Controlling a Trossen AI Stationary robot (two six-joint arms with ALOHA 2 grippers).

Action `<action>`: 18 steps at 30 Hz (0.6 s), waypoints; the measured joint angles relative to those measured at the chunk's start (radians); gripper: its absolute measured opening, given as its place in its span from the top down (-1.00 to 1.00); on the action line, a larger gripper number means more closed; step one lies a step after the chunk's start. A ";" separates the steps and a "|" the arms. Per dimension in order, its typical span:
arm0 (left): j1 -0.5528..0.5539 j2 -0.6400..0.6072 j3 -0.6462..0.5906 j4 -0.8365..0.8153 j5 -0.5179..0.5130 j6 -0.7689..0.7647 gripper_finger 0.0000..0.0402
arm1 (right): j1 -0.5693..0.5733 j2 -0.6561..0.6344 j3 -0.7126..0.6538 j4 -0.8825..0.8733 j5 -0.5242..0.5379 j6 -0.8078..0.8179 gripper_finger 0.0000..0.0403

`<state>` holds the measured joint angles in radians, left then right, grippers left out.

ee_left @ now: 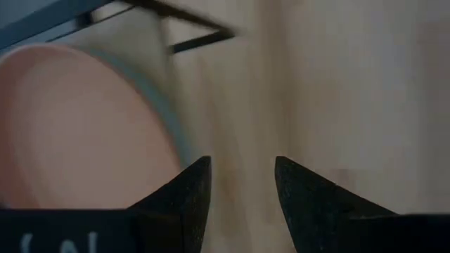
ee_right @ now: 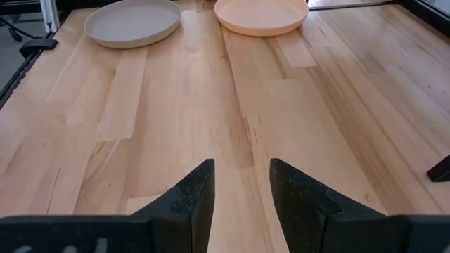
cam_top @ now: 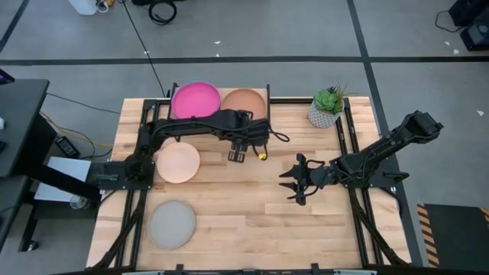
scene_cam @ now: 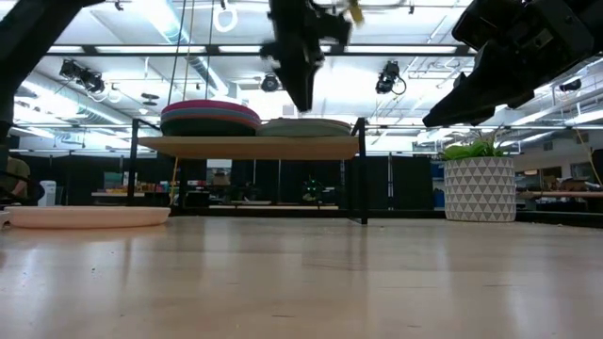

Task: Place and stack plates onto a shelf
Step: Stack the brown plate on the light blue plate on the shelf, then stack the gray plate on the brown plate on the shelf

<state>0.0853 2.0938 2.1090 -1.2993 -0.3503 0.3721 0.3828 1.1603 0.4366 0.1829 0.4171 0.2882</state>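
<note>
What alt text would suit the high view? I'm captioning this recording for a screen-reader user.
Seen from above, the left gripper hangs open and empty just in front of the shelf, which holds a magenta plate and a terracotta plate on top. A cream plate and a grey plate lie on the table; the right gripper waits open beside a potted plant.

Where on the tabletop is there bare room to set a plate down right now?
Bare tabletop runs from the grey plate rightward, below the right pincer, and between cream plate and that pincer. Crowded: the shelf, stacked full, with the left pincer before it; the plant pot fills the far right corner.
</note>
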 joint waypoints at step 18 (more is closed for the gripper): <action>-0.307 -0.111 -0.501 -0.154 0.335 -0.395 0.18 | 0.028 0.000 0.000 0.003 0.027 0.000 0.29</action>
<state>-0.2218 1.9824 1.6077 -1.4530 -0.0153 -0.0225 0.4107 1.1603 0.4366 0.1864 0.4443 0.2882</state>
